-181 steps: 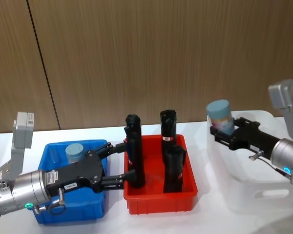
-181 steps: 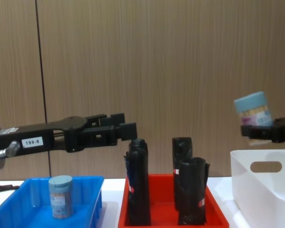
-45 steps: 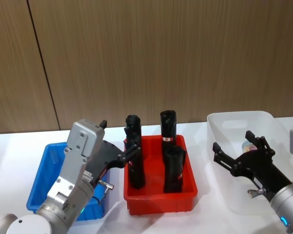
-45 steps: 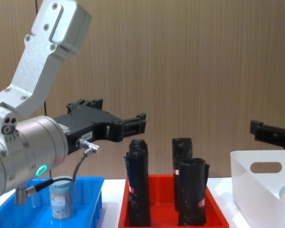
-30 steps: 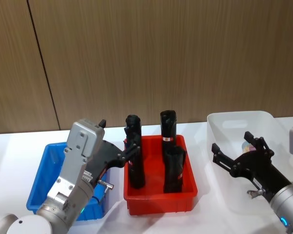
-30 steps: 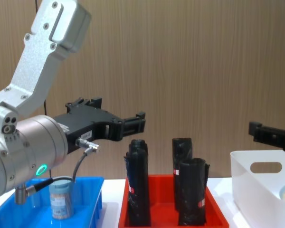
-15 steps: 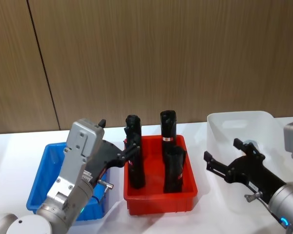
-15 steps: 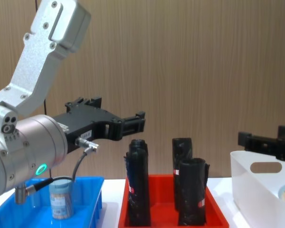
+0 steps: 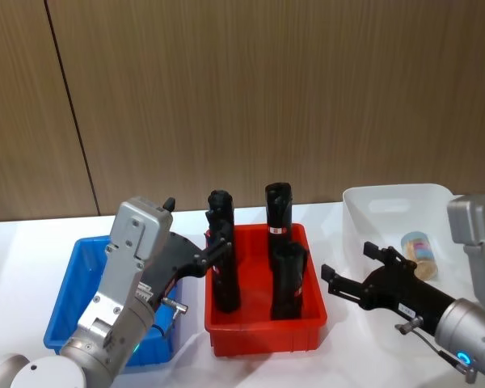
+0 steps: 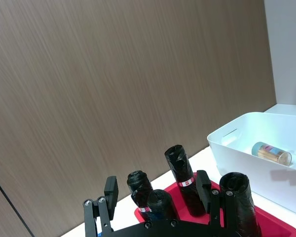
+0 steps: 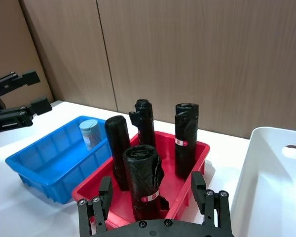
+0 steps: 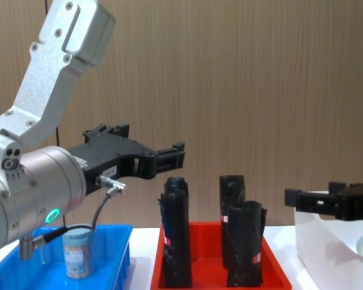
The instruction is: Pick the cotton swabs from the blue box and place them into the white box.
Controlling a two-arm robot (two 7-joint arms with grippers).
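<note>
One jar of cotton swabs (image 12: pixel 77 251) stands upright in the blue box (image 12: pixel 112 229), under my left arm. Another cotton swabs jar (image 9: pixel 419 246) lies on its side in the white box (image 9: pixel 388 200); the left wrist view also catches this jar (image 10: pixel 271 152). My left gripper (image 12: pixel 176 154) hovers open and empty above the blue box's right end, pointing toward the red tray. My right gripper (image 9: pixel 347 263) is open and empty, raised over the gap between the red tray and the white box's left wall.
A red tray (image 9: pixel 263 335) sits between the two boxes and holds four tall black rolls (image 9: pixel 224 271). Their tops reach close to both grippers' height. A wooden wall panel closes off the back. White tabletop lies in front of the boxes.
My right gripper let go of the jar in the white box and has drawn left, out of it. The left arm turned above the blue box earlier and has held still since.
</note>
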